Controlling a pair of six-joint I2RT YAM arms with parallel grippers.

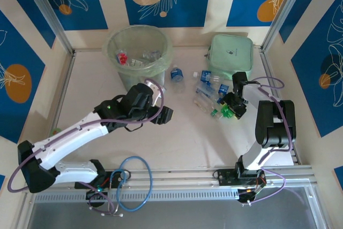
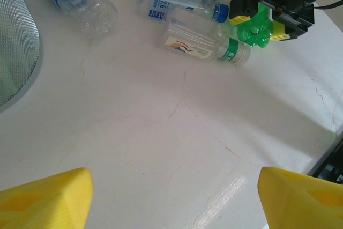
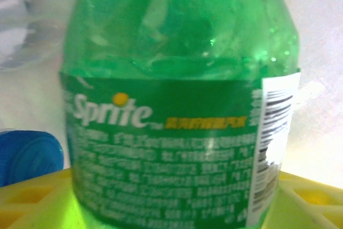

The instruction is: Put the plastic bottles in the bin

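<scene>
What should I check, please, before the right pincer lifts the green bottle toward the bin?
1. Green bottle sits between the right pincer's fingers: ok.
2. Grip on it is firm: cannot tell.
3. Neighbouring clear bottle lies outside that pincer: ok, though whether it touches the green one, cannot tell.
4. Left pincer is open and empty above the table: ok.
5. Bin stands upright with room inside: ok.

The left gripper [image 2: 171, 199] has its yellow fingertips [image 2: 45, 199] wide apart over the bare table [image 2: 161, 132]. Beyond lie clear blue-labelled bottles [image 2: 80, 1]. A green bottle [image 2: 256, 31] sits between the right gripper [image 2: 261, 28] fingers.
</scene>
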